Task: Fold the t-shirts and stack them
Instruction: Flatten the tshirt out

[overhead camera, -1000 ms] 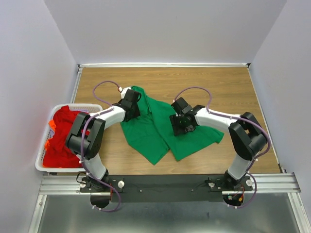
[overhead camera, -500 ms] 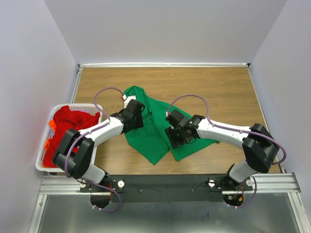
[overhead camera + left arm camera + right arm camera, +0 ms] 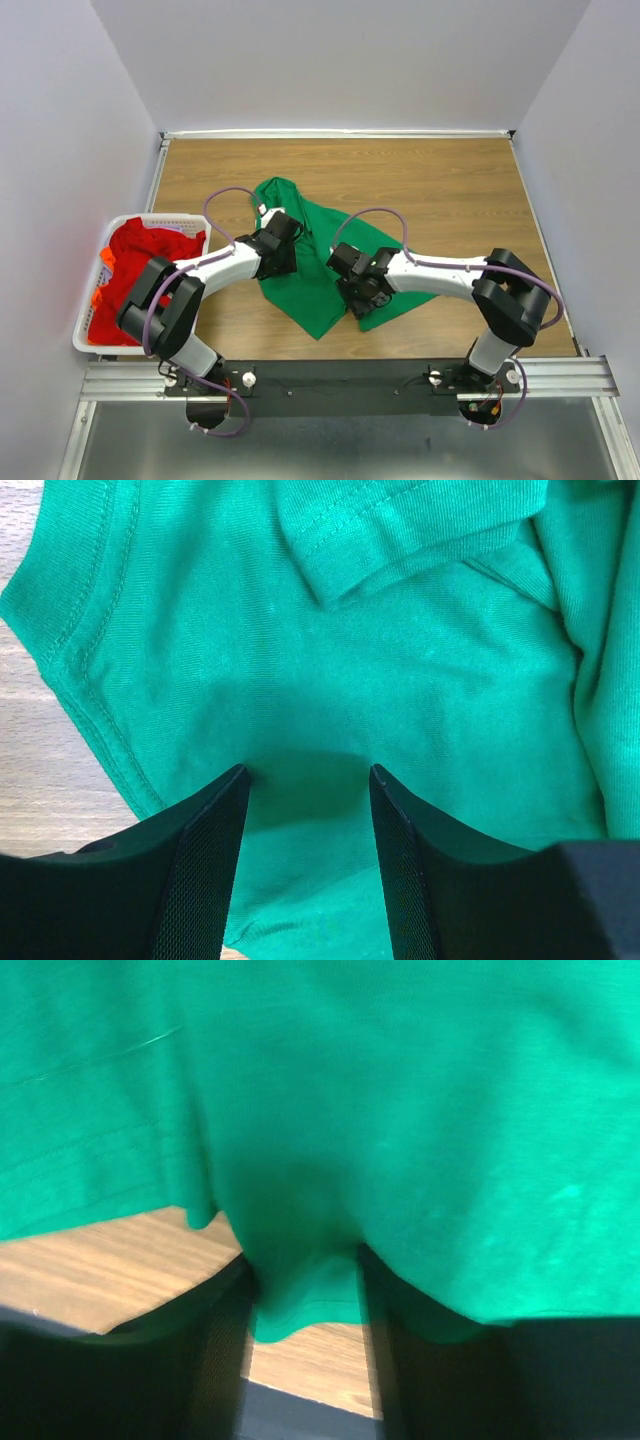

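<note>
Early stage: green t-shirt [image 3: 318,268] lies crumpled and unfolded mid-tabletop [image 3: 470,180]. Red t-shirts [image 3: 135,270] sit heaped in basket [image 3: 160,217] at 9 o'clock, no stack yet. Left gripper [image 3: 307,772] spread wide over the cloth, pinching nothing. Right gripper [image 3: 303,1285] clamps a fold near the hem. Bare wood from 12 to 3 o'clock; the 6 o'clock edge is close.

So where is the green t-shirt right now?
In the top view, the green t-shirt lies rumpled near the middle of the table, to the right of the white basket holding the red shirts.
</note>
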